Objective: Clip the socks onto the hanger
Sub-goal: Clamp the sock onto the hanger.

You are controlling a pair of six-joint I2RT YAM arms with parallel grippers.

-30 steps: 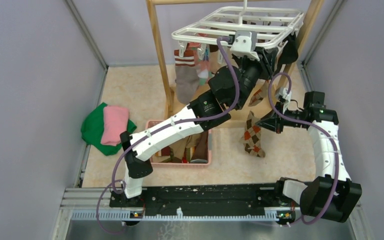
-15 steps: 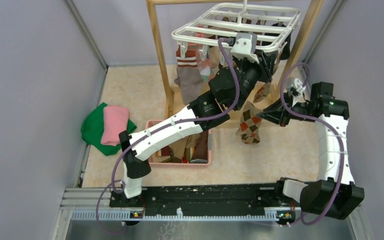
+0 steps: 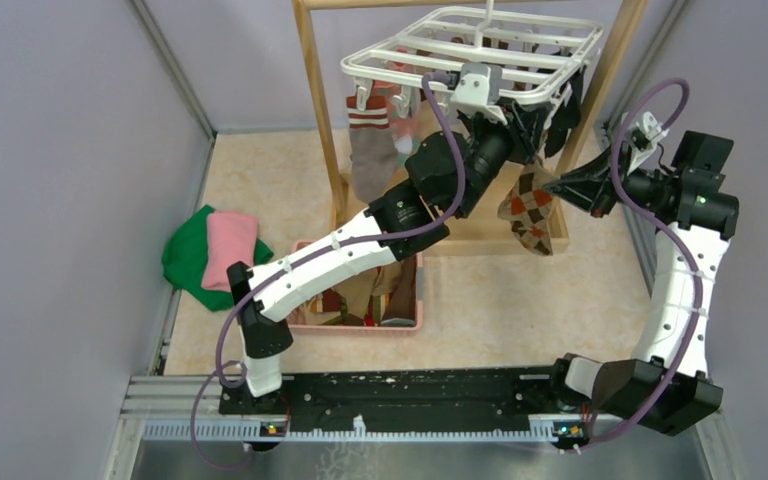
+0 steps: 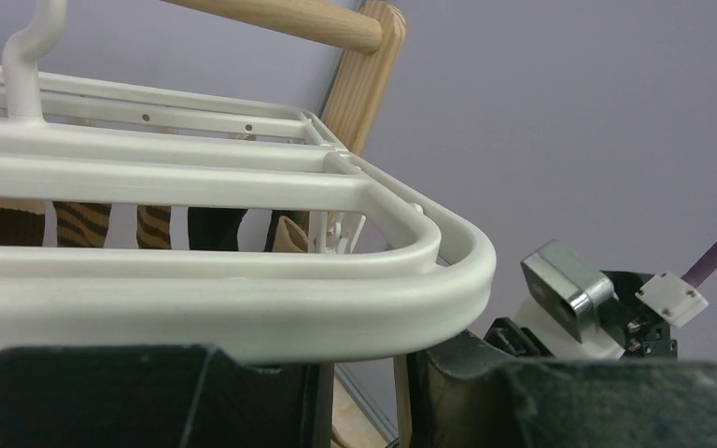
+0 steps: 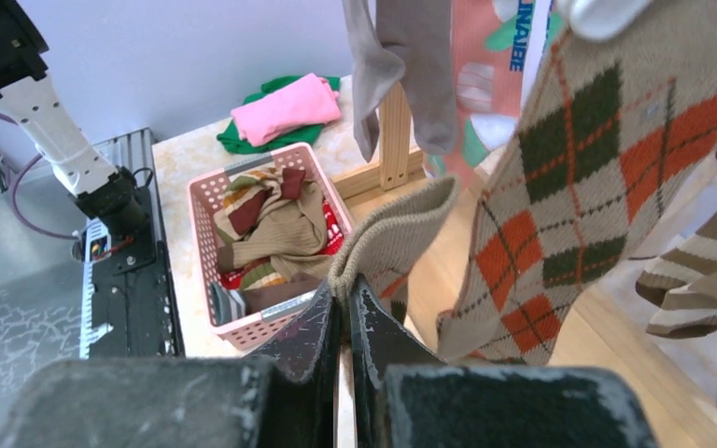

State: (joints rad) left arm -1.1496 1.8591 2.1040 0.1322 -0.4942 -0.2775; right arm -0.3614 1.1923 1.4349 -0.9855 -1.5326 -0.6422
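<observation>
Beige floor; right end effector clenched on argyle sock — its wrist shows; left end effector: cannot tell.

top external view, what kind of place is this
Probably a robot test cell staged as a laundry corner: plain lilac partition walls box in a beige tabletop, with a white plastic grid hanger hanging in a wooden stand frame and a pink plastic basket.

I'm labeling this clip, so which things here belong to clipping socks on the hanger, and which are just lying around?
Job: hanger; argyle sock in right gripper; hung socks; spare socks in basket.
Lying about: green cloth; pink cloth.
</observation>
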